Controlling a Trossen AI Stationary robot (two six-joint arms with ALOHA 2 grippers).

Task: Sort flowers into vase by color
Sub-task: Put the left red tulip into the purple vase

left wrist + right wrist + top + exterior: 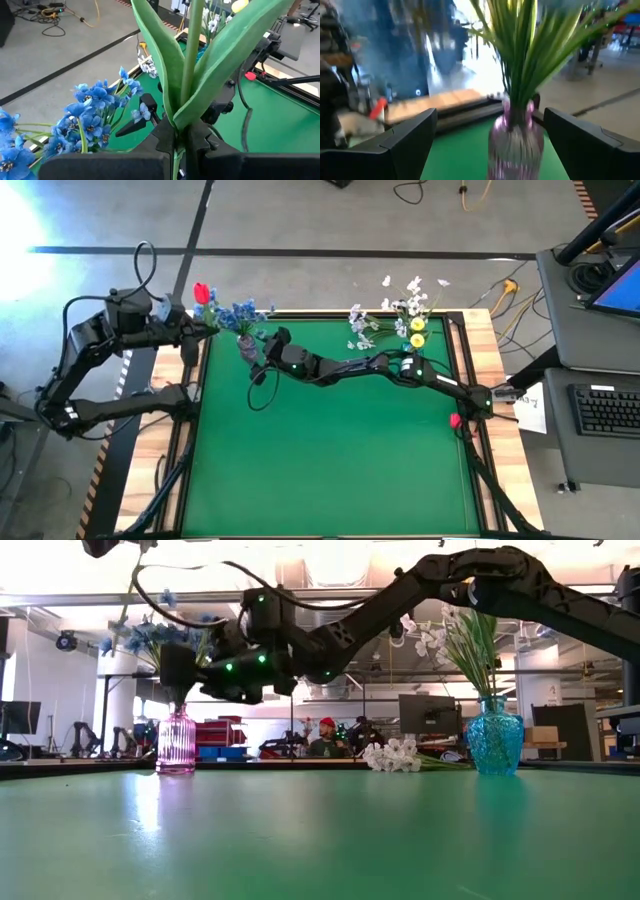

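My left gripper hovers off the table's far left corner, shut on a red tulip with broad green leaves. A pink glass vase with blue flowers stands on the green mat near that corner. My right gripper reaches across the table to it and is open. Its fingers stand on either side of the vase and its stems without touching. A blue-green vase at the far right holds white and yellow flowers. More white flowers lie on the mat beside it. My left gripper pinches the tulip's green stem between its two fingers, just below where the leaves branch off. Stem and leaves rise away from the fingers, and the red head is lifted clear of the table.
A small red thing lies at the mat's right edge under my right arm. My right arm spans the far half of the mat. A side table with a keyboard stands to the right. The mat's near half is bare.
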